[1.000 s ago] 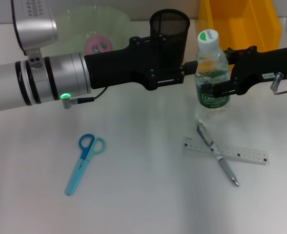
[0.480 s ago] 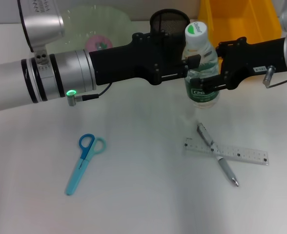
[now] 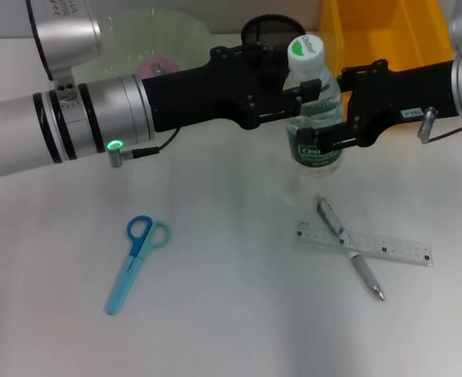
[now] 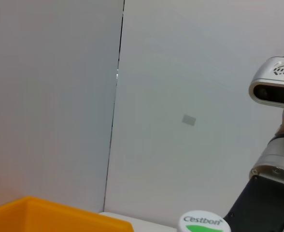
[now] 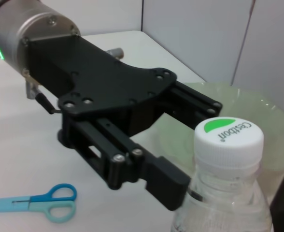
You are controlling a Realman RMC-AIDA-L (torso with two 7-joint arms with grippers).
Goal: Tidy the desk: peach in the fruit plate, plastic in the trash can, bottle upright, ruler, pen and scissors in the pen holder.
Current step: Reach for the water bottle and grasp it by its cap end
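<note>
1. Where the two arms reach in level from opposite sides above the white desk (image 3: 231, 330), the left gripper (image 3: 303, 96) stands spread, its fingers (image 5: 166, 183) flanking the neck of the bottle (image 3: 313, 110) just under the cap; whether they press it is hard to tell.
2. The right gripper (image 3: 335, 129) is clamped on the bottle's lower body at the green label band, holding it upright and seemingly clear of the desk.
3. The bottle's white-and-green cap (image 5: 228, 135) reads "Cestbon".
4. Behind the arms sit the yellow bin (image 3: 384, 31), the pale green fruit plate (image 3: 137, 35) with the pink peach (image 3: 159, 67) on it, and the black mesh pen holder (image 3: 264, 31).
5. The blue scissors (image 3: 134, 261) lie flat on the near left of the desk.
6. The clear ruler (image 3: 364, 243) lies near right, with the pen (image 3: 350, 260) crossing it.
</note>
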